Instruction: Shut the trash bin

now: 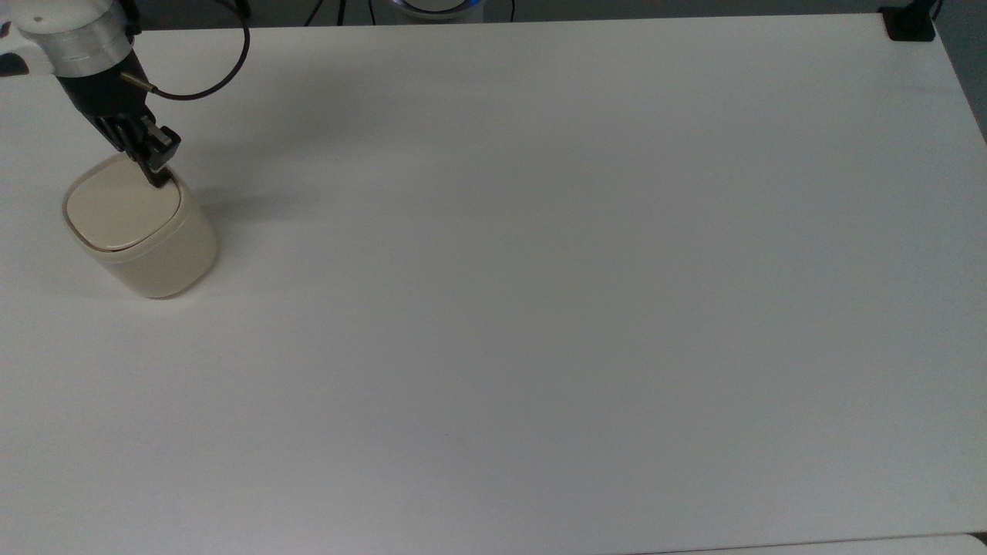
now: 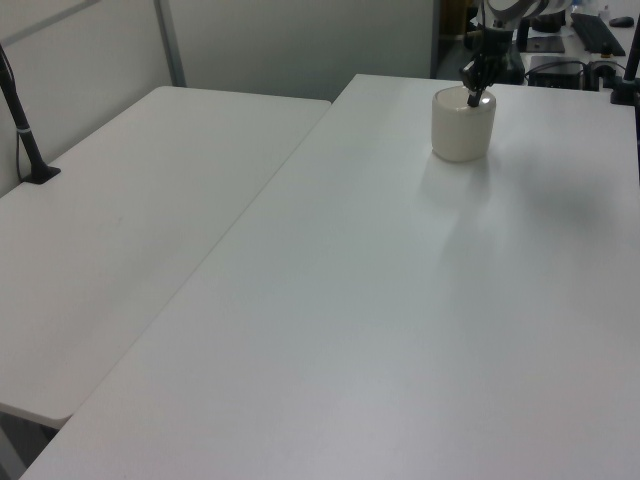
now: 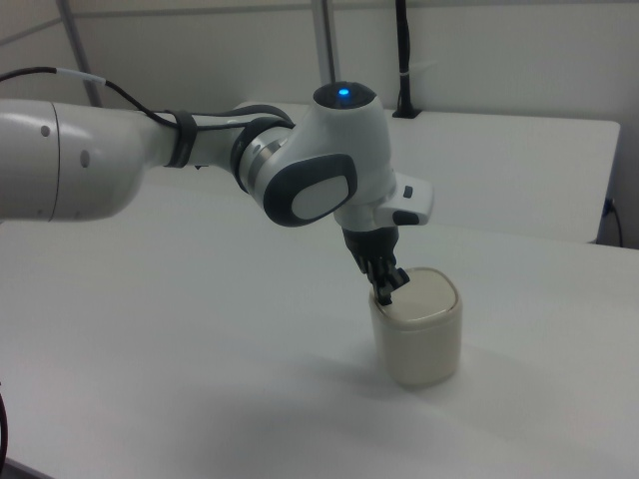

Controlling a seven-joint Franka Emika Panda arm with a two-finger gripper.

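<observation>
I'm seeing the white table (image 1: 540, 308) running bare across the near and middle part of the top view. The trash bin (image 1: 143, 235) is sitting at the left edge of the top view, upper left of the frame; in the left view it's showing upper right (image 2: 462, 125), in the right view lower centre-right (image 3: 419, 334). It's looking cream, a rounded-square body standing upright, long axis vertical, flat lid (image 1: 123, 210) facing up and lying down on the rim with a thin dark seam around it. My gripper (image 1: 158, 173) is pointing down, tips touching the lid's far right corner in the top view. Fingers are looking pressed together, gripping nothing. Behind it, a black cable (image 1: 224, 73) is looping.
</observation>
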